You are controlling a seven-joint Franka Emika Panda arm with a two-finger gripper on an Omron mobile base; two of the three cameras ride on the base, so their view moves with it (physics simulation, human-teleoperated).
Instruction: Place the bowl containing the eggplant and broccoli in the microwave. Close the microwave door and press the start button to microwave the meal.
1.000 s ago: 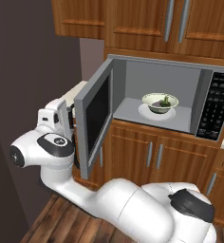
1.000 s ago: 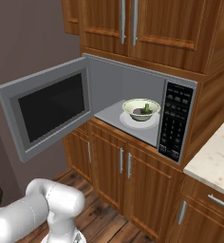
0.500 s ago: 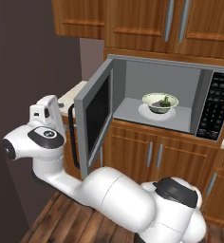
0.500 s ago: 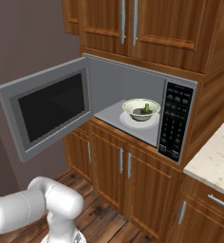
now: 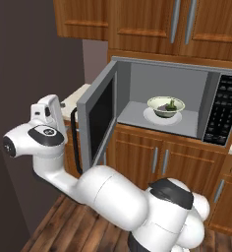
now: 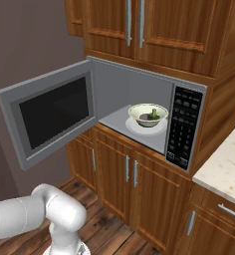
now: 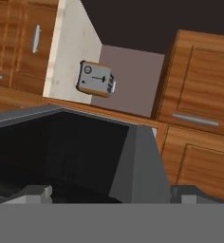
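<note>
Bowl (image 5: 165,106) inside microwave (image 5: 177,101); microwave door (image 5: 99,118) open; end effector (image 7: 109,192) spread.

1. You see wooden upper cabinets (image 6: 154,25) with long metal handles (image 6: 129,22) along the top.
2. Below, you see lower cabinets (image 6: 124,174) with paired vertical handles.
3. A pale speckled desk (image 6: 224,162) lies at the right.
4. The floor (image 5: 73,229) is dark wood planks.
5. In the hand view, a small silver toaster (image 7: 96,79) stands on a pale desk (image 7: 71,42).
</note>
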